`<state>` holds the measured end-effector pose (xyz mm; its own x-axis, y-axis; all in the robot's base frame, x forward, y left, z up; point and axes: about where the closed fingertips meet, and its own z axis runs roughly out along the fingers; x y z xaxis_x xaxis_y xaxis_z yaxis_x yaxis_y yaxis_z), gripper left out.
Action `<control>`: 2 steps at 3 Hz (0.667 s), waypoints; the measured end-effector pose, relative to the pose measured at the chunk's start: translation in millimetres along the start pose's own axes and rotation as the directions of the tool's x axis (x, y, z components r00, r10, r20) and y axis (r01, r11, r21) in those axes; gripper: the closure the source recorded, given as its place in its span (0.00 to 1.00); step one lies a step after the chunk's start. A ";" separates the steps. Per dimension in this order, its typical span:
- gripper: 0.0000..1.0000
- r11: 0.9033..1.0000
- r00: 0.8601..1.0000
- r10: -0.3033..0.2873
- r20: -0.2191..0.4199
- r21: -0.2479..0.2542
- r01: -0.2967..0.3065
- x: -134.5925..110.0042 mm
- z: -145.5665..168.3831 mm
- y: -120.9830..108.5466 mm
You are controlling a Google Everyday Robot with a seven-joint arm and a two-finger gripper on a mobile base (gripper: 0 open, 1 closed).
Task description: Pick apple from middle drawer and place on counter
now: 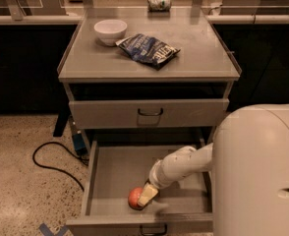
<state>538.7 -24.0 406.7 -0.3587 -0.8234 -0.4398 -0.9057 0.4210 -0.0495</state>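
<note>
The apple (133, 198), red with a yellowish patch, lies on the floor of the open middle drawer (115, 168), near its front edge. My gripper (144, 196) reaches down into the drawer from the right on the white arm (184, 163). Its pale tip sits against the apple's right side and covers part of it. The grey counter (198, 58) is the cabinet top above the closed upper drawer (149, 113).
On the counter stand a white bowl (110, 30) at the back left and a dark chip bag (150, 49) in the middle. A can (159, 3) lies on the counter's back edge. A black cable (51, 157) runs over the floor at left. My white body (260, 171) fills the lower right.
</note>
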 end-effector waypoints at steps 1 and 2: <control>0.00 0.994 0.997 -0.067 0.038 -0.088 0.070 -29.1 25.3 38.0; 0.00 0.994 0.997 -0.067 0.038 -0.088 0.070 -29.1 25.3 38.0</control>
<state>520.5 25.5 395.0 -0.2885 -0.8347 -0.4691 -0.9450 0.3270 -0.0006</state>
